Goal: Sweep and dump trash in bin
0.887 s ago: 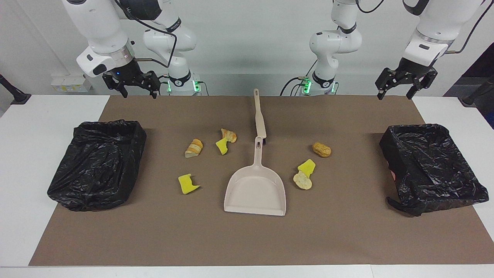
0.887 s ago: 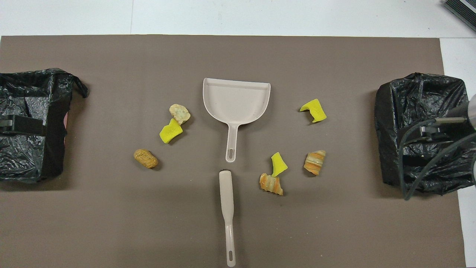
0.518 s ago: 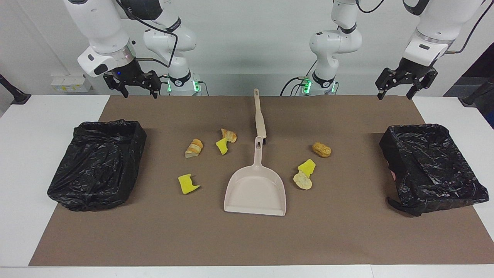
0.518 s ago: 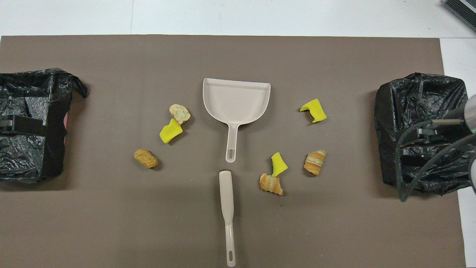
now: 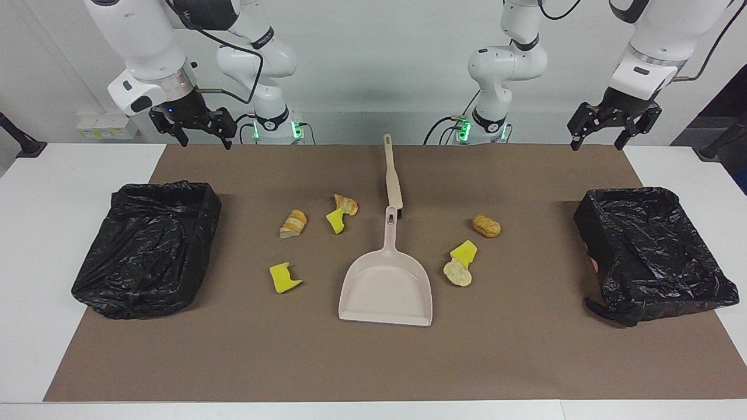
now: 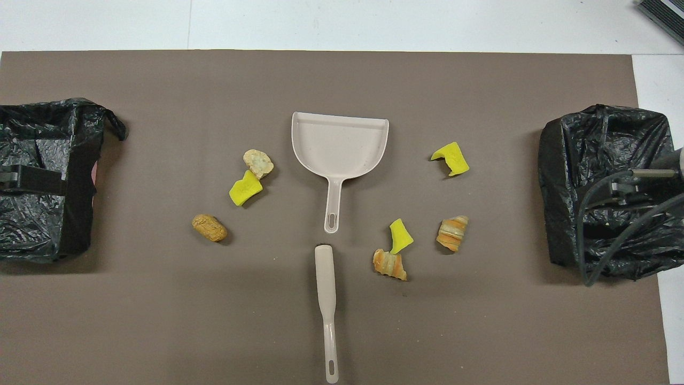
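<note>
The right gripper (image 5: 195,137) hangs with fingers spread over the brown mat's (image 5: 525,361) edge, empty, above the bench (image 5: 35,192). Below those fingers sits a black-lined bin (image 5: 146,248). Toward the middle lie the trash (image 5: 285,277) pieces, scattered on both sides of the beige dustpan (image 5: 386,286) and brush (image 5: 392,175). A second bin (image 5: 653,251) lies below the left gripper (image 5: 601,137), whose fingers are spread and empty

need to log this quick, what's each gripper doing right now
Left gripper: open, holding nothing, up over the bin on its side.
Right gripper: open, holding nothing, up over the bin on its side.
</note>
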